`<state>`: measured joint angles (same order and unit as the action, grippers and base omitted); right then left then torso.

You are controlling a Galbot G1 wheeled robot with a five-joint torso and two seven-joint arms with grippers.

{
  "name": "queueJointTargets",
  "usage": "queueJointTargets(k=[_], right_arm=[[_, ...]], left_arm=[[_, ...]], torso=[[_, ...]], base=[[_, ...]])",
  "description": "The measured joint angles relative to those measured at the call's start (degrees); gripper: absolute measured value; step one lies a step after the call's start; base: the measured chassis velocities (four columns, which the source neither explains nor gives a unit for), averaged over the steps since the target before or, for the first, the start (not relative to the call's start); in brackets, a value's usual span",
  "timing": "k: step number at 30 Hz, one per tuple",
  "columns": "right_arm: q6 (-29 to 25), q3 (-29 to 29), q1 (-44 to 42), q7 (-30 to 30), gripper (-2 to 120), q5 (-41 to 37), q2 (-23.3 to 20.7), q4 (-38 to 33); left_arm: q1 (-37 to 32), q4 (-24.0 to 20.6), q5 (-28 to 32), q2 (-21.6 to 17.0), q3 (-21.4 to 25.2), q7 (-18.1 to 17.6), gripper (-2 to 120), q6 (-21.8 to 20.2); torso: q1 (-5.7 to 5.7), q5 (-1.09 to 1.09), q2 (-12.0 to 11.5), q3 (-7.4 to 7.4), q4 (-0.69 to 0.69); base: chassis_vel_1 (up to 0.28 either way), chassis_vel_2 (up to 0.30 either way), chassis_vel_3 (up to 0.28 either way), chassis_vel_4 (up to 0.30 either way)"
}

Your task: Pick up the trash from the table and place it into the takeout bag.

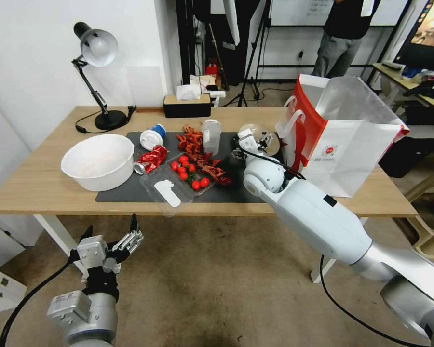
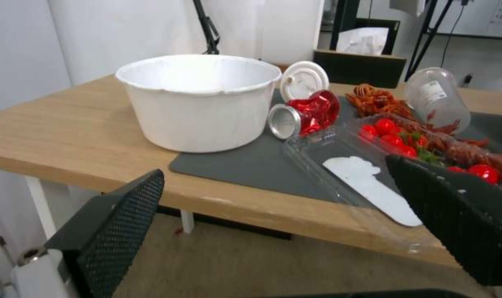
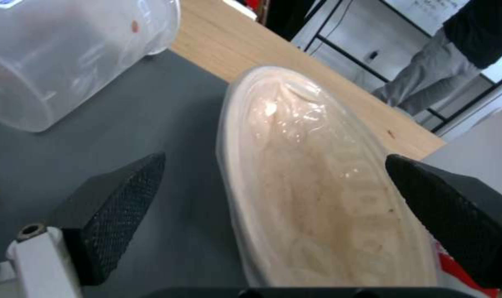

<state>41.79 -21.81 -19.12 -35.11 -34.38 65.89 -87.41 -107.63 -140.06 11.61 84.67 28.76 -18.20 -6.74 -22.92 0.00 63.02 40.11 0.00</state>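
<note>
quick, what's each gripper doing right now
Left gripper: open, holding nothing, held out in front of the table's front edge.
Right gripper: open, its fingers either side of the round plastic bowl, not closed on it.

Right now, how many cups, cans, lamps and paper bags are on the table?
Cups: 2, the blue-and-white lidded cup and the clear plastic cup
Cans: 1, the crushed red can
Lamps: 1, the desk lamp
Paper bags: 1, the takeout bag
Total: 5
</note>
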Motion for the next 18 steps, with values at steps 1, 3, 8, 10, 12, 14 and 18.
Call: queueJointTargets(k=[1,3,8,10,12,14,18], right_arm=[[0.00,-0.01,-0.11,0.09,100,-0.15,-0.03,-0.03],[0.00,-0.02,-0.27,0.09,100,-0.25,-0.06,-0.04],[0.00,0.00,-0.41,0.08,100,-0.27,-0.11,0.06],[0.00,0.02,-0.42,0.01,100,-0.27,-0.16,0.28],[0.00,0.25,-0.42,-0.19,100,-0.40,-0.16,0.63],[0.00,0.32,-0.42,-0.25,100,-0.45,-0.12,0.87],[0.01,0.53,-0.47,-0.32,100,-0.47,0.06,1.41]], left_arm=[[0.04,0.05,0.02,-0.01,0.01,0.00,100,0.03],[0.10,0.15,0.04,-0.02,0.01,-0.01,100,0.11],[0.19,0.24,0.04,0.00,-0.10,-0.01,100,0.16],[0.25,0.25,0.04,0.00,-0.12,-0.02,100,0.17],[0.27,0.37,0.05,-0.08,-0.10,-0.02,100,0.23],[0.27,0.46,0.06,-0.16,-0.08,-0.03,100,0.25],[0.32,0.49,0.08,-0.19,-0.07,-0.04,100,0.27]], torso=[[0.00,0.00,0.00,0.00,0.00],[0.00,0.00,0.00,0.00,0.00],[0.00,0.00,0.00,0.00,0.00],[0.00,0.00,0.00,0.00,0.00],[0.00,0.00,0.00,0.00,0.00],[0.00,0.00,0.00,0.00,0.00],[0.00,0.00,0.00,0.00,0.00]], base=[[0.000,0.000,0.000,0.000],[0.000,0.000,0.000,0.000],[0.000,0.000,0.000,0.000],[0.000,0.000,0.000,0.000],[0.000,0.000,0.000,0.000],[0.000,0.000,0.000,0.000],[0.000,0.000,0.000,0.000]])
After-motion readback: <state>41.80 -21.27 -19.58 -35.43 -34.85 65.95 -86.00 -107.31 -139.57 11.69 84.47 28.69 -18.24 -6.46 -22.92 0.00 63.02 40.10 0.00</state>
